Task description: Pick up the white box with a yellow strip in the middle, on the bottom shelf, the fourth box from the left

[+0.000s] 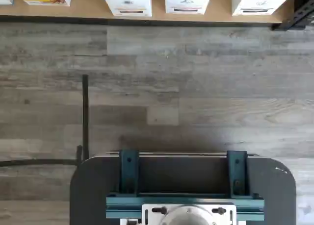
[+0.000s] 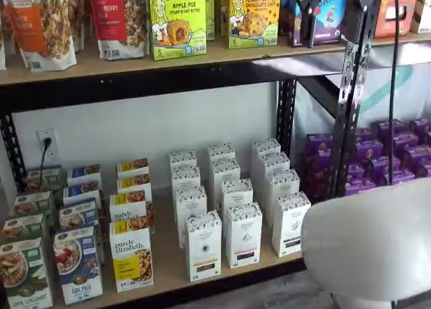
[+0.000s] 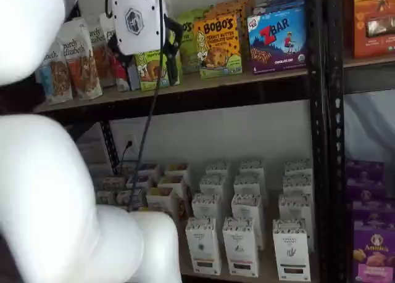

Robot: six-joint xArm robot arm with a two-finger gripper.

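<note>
The white box (image 2: 202,245) stands at the front of the bottom shelf (image 2: 168,272), right of a "purely elizabeth" box (image 2: 131,255), with a thin yellow-orange strip low on its front. It also shows in a shelf view (image 3: 203,246) and in the wrist view (image 1: 126,2), at the edge of the tan board (image 1: 88,9). A like carton with a reddish strip (image 1: 188,0) stands beside it. My gripper (image 3: 145,64) hangs high, level with the upper shelf and far above the white box. Its black fingers (image 3: 174,39) stand apart with nothing between them.
Rows of like white cartons (image 2: 222,167) stand behind and right of the target. A black rack post (image 2: 350,93) and purple boxes (image 2: 397,154) are to the right. My white arm (image 3: 49,190) fills the foreground. A dark mount with teal brackets (image 1: 181,186) sits over the wood floor.
</note>
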